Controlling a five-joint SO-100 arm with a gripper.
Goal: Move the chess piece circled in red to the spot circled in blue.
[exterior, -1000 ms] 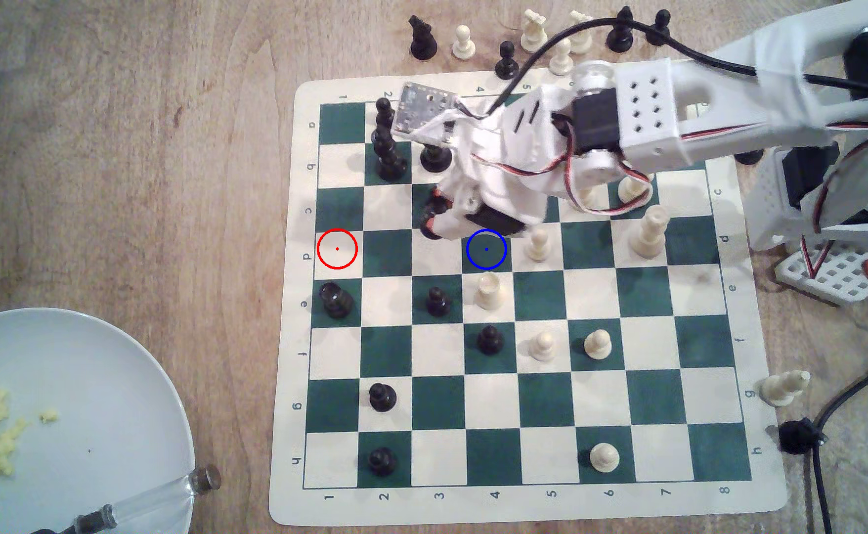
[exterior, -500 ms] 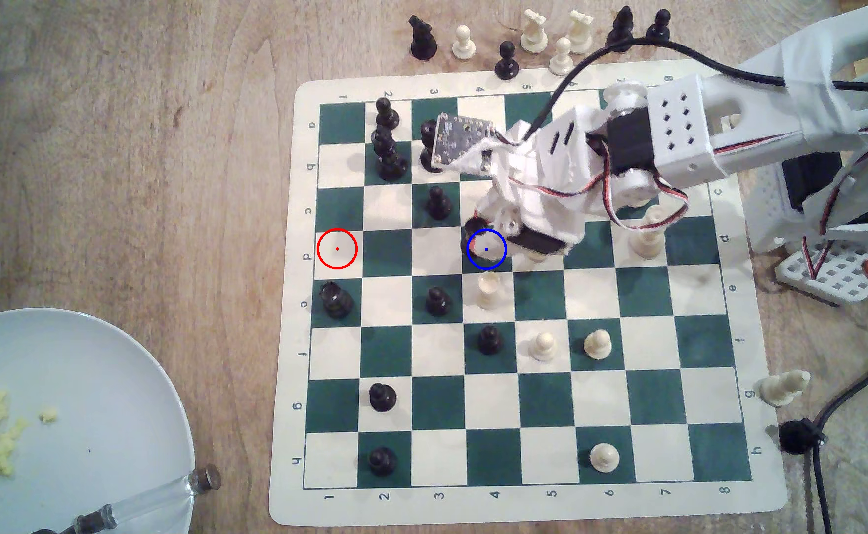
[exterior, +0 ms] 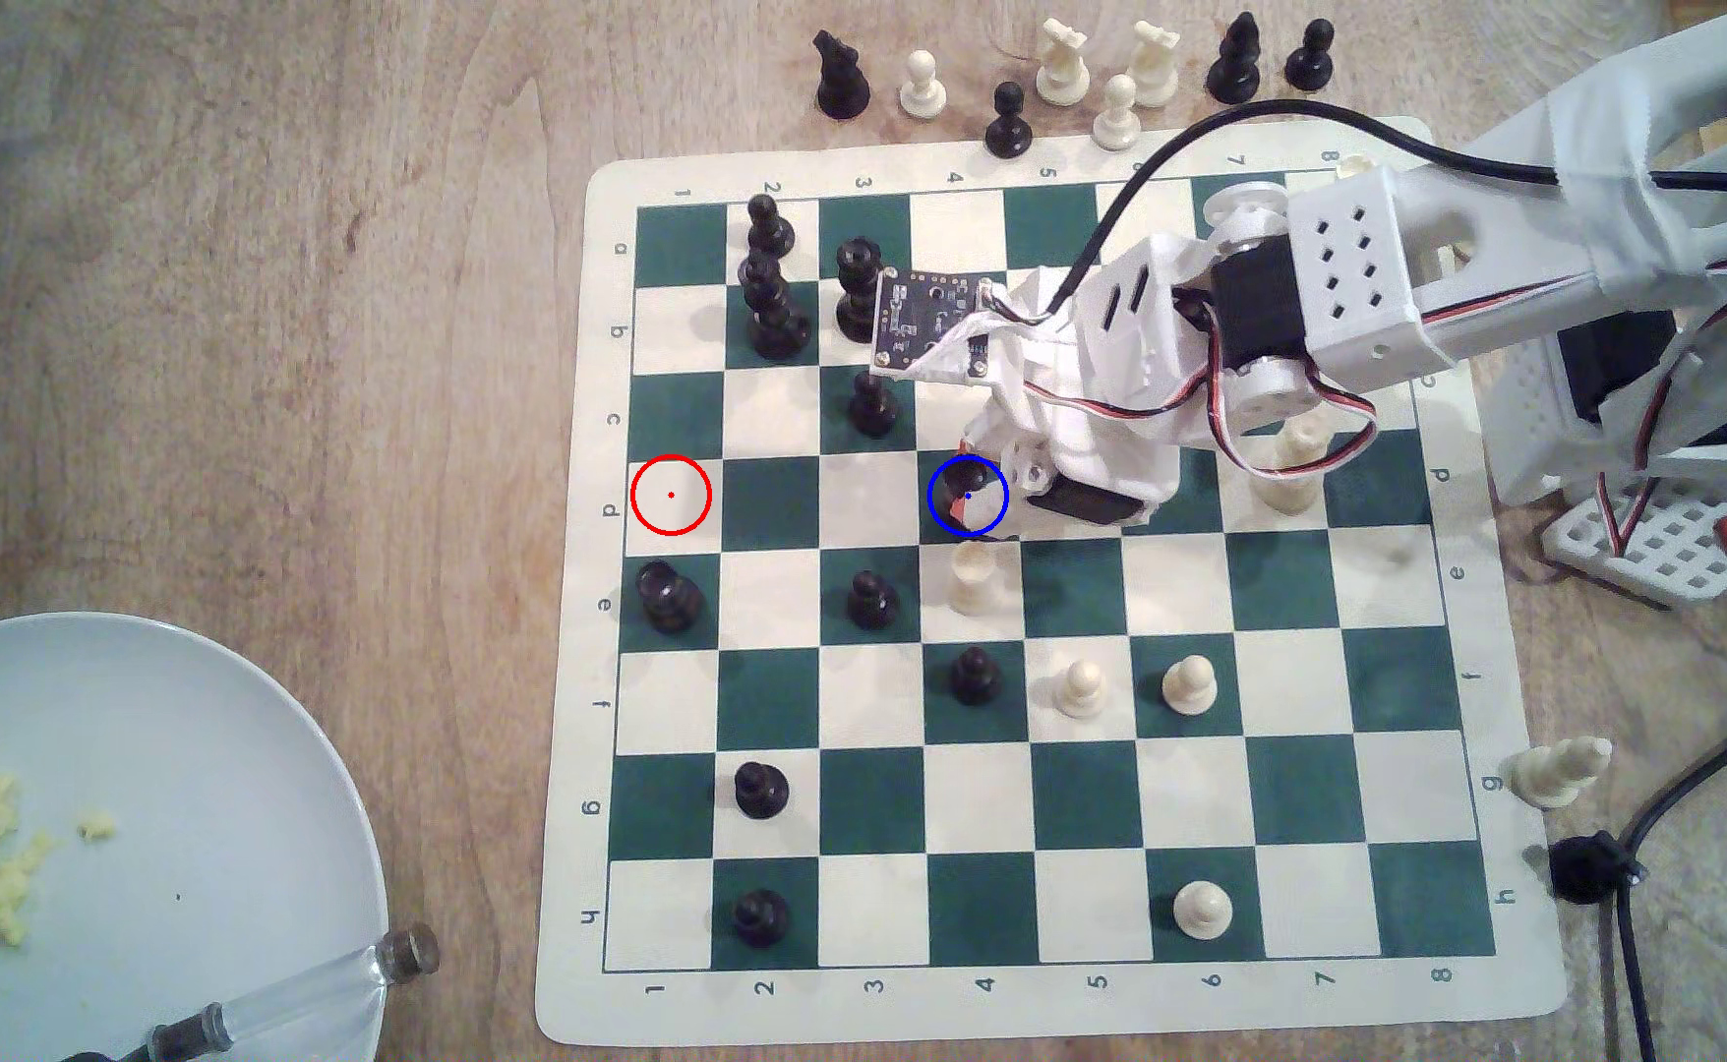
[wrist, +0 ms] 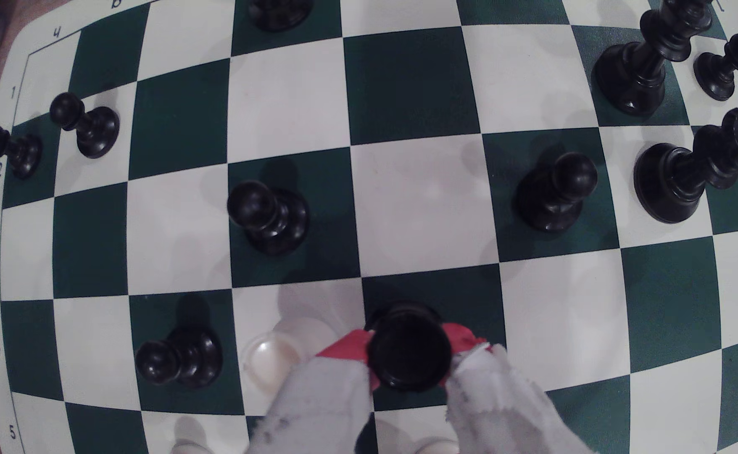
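Your arm reaches in from the exterior view's right, wrist bent down over the board (exterior: 573, 572). Your gripper (wrist: 408, 355) has its taped fingers (wrist: 315, 393) clamped on the black rook (exterior: 964, 478), which sits inside the blue-ringed spot (exterior: 992, 519). The red ring (exterior: 671, 495) marks a bare white square. In the wrist view you have six black pawns on the board

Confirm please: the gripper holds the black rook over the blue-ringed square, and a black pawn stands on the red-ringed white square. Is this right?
Not quite. The red-ringed white square has no piece on it, as the exterior view shows. The rest is right: the gripper holds the black rook over the blue-ringed square.
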